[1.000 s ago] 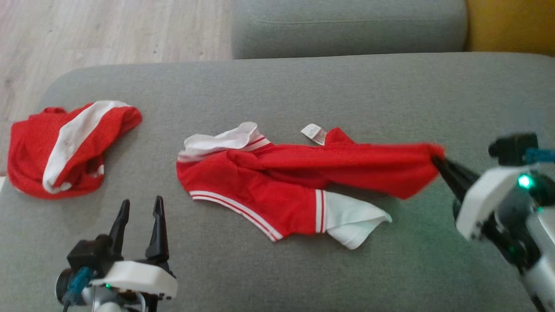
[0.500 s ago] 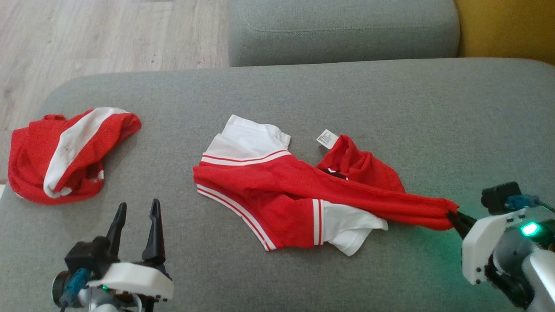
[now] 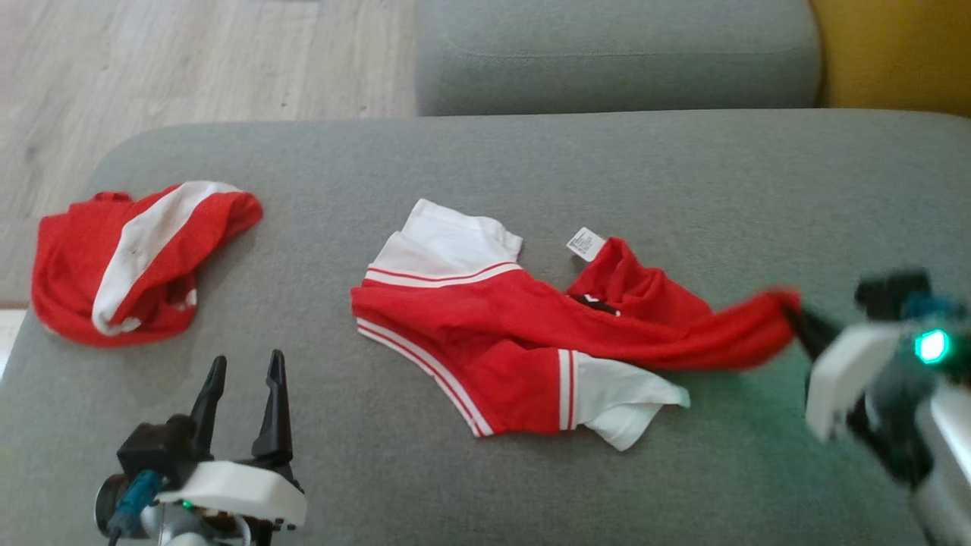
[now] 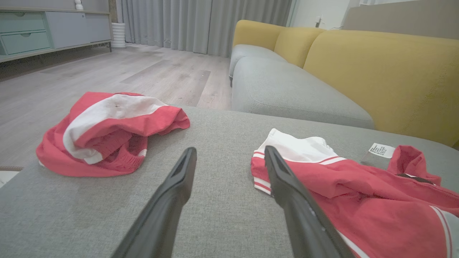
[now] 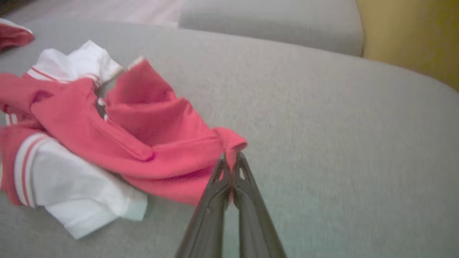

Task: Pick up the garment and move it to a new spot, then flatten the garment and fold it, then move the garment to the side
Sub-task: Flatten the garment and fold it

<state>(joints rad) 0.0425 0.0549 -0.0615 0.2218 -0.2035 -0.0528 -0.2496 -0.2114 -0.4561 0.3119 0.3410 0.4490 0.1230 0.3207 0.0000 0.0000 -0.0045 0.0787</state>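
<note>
Head view: the garment, red with white sleeves, lies rumpled mid-way across the grey sofa seat. The right gripper sits at its 3 o'clock, clamped on the drawn-out red end. The left gripper is at its 8 to 9 o'clock, fingers spread, holding nothing, apart from the cloth. A red bundle lies at 9 o'clock.

Left wrist view: the garment lies at 3 o'clock of the spread fingers; contact unclear.

Right wrist view: the tips are pinched together on a red fold, and the garment spreads toward 10 o'clock.
</note>
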